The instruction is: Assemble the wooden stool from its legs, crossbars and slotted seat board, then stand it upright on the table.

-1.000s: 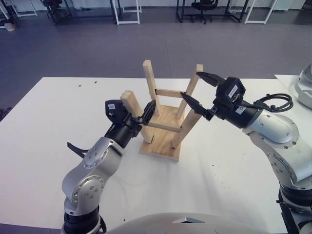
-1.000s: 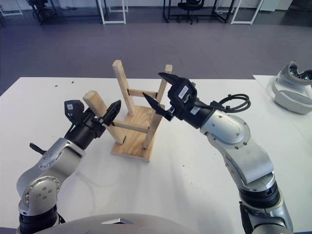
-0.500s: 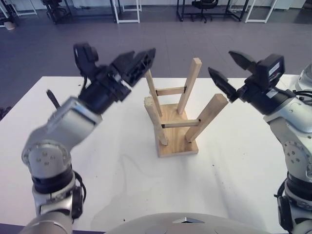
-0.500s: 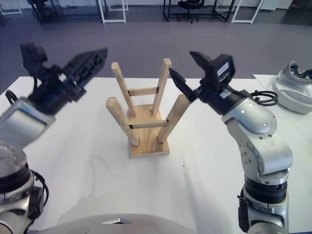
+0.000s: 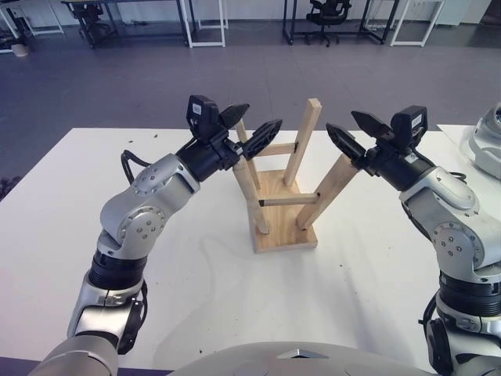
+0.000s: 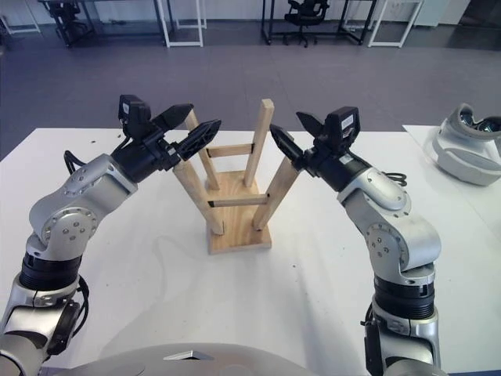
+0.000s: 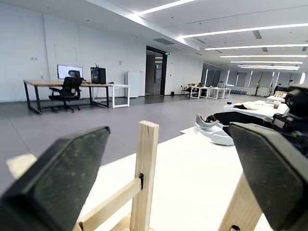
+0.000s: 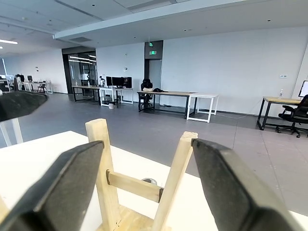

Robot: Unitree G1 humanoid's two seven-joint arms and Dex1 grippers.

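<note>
Left hand (image 5: 264,115): raised over the counter (image 5: 63,204), fingers spread wide, gripping nothing, close by the tops of the stool's left legs; contact cannot be told.
Wooden stool (image 5: 291,176): assembled, upside down at mid-counter, slotted seat board (image 5: 283,235) flat on the surface, four legs pointing up, crossbars (image 5: 287,200) joining them.
Right hand (image 5: 340,120): fingers spread wide, empty, just above the near right leg's top.
White headset (image 5: 485,149): far right edge, well apart

We see a white headset (image 6: 467,145) just right of the table (image 6: 313,298), and a black office chair (image 6: 301,11) among desks far beyond the table.
</note>
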